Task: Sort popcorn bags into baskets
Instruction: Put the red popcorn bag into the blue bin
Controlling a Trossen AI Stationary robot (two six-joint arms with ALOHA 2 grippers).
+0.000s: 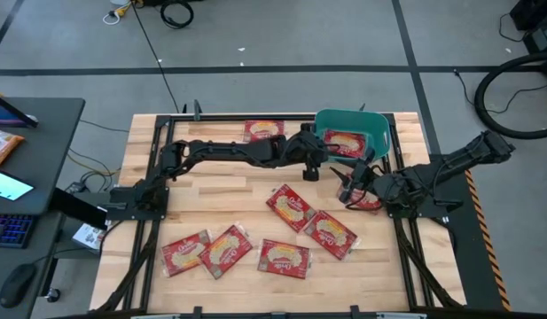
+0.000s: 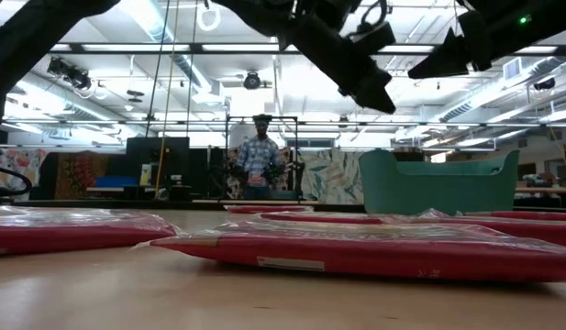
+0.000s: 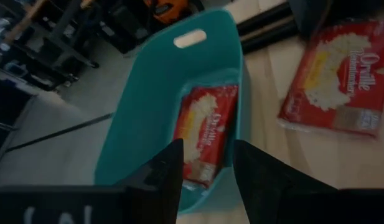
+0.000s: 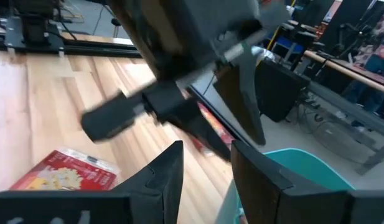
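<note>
Left gripper (image 1: 319, 166), fingers parted and empty, hangs just beside the teal basket (image 1: 379, 124). One popcorn bag (image 3: 204, 134) lies inside, lengthwise along the bin. Right gripper (image 1: 351, 188), also parted, hovers near the basket's front edge.

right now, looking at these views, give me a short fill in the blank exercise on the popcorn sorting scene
1. The teal basket holds ____ popcorn bag.
2. In its wrist view, the left gripper is open and holds ____.
3. One bag lies by the table's far edge, to the ____ of the basket in the high view.
4. The right gripper hovers near the basket with its fingers ____.

Missing words: one; nothing; left; open
</note>
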